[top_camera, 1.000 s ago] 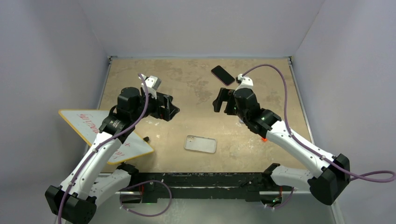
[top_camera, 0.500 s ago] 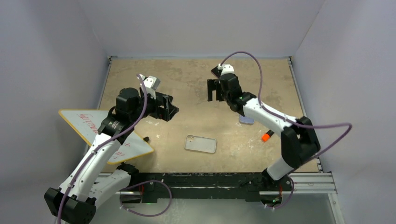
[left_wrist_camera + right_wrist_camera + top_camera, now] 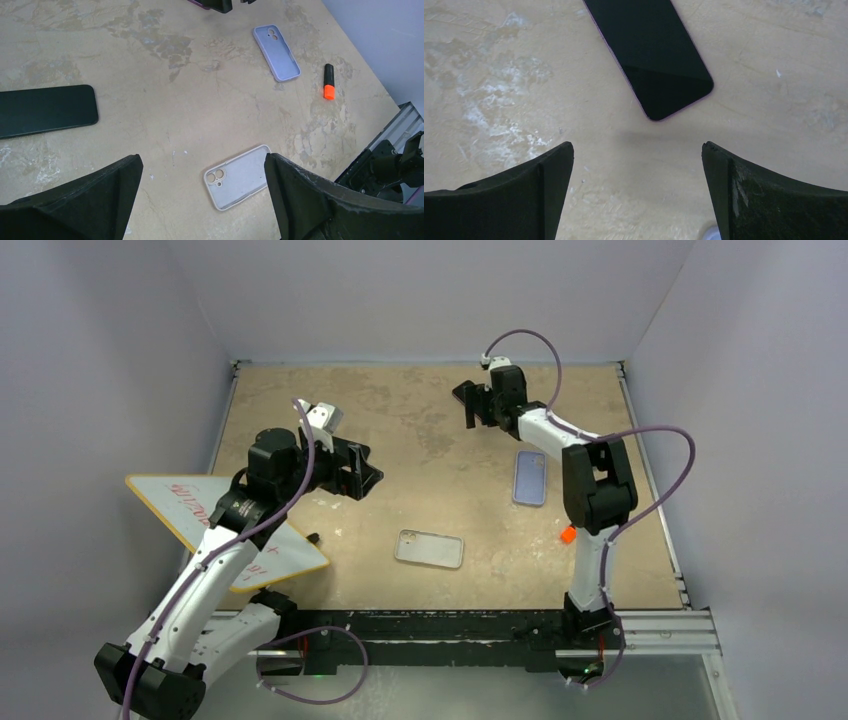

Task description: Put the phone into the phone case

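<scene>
Two pincers are here, and both are spread wide with nothing between their fingers. The right pincer hangs over the far side of the table. Just past its tips lies a dark phone with a pink edge, flat, screen up and slanted. It is not touched. The left pincer hangs over the left middle of the table, tilted to look across it.

Two phones can be counted. The second one, a black phone, lies flat off to one side in the left wrist view.

Two cases can be counted. A clear case lies open side up near the front middle, well apart from both phones. A purple case lies on the right side. One orange marker sits near it. One white board with a yellow edge pokes over the left side.

The right arm stands up from its base, bends at a high elbow and reaches far across. The left arm leans forward and bends in toward the middle.
</scene>
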### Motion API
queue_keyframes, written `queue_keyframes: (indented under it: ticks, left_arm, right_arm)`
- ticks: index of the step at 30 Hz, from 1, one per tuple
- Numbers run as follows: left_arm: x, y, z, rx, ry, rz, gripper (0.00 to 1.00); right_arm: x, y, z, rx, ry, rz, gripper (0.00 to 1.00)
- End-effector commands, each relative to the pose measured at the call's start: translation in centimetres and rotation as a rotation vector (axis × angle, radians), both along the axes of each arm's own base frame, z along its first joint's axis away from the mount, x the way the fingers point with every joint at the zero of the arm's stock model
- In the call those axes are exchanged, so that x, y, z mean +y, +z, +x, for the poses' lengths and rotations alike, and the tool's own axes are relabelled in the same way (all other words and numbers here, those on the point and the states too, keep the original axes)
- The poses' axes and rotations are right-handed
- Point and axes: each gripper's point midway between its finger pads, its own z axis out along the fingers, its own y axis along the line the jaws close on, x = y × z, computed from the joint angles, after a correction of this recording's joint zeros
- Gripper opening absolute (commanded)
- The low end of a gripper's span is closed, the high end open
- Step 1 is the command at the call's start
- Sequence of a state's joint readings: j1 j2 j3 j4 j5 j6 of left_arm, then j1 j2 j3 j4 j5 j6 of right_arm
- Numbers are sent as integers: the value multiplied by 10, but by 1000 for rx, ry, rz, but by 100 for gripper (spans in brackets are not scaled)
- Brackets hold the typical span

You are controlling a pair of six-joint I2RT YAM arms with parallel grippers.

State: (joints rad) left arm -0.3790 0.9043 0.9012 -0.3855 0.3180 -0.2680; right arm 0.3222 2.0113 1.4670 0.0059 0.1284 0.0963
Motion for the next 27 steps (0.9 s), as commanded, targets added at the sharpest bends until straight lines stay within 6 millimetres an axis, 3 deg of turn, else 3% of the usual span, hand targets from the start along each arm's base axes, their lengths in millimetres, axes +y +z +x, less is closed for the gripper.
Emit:
queue_keyframes:
  ticks: [1, 8, 18, 27]
  left_arm:
    - [2, 3, 2, -29, 0, 11, 98]
    - [4, -4, 6, -10, 20, 27, 98]
    - [6, -15, 12, 20, 36, 54, 98]
    - [5, -19, 14, 31, 34, 59, 98]
  right_arm:
    - [-4, 4, 23, -20, 63, 17, 99]
    - [-17, -19, 48, 18, 92, -21, 99]
    - [-9, -42, 75, 44, 189, -47, 99]
    - [-5, -59, 86, 58, 194, -45, 98]
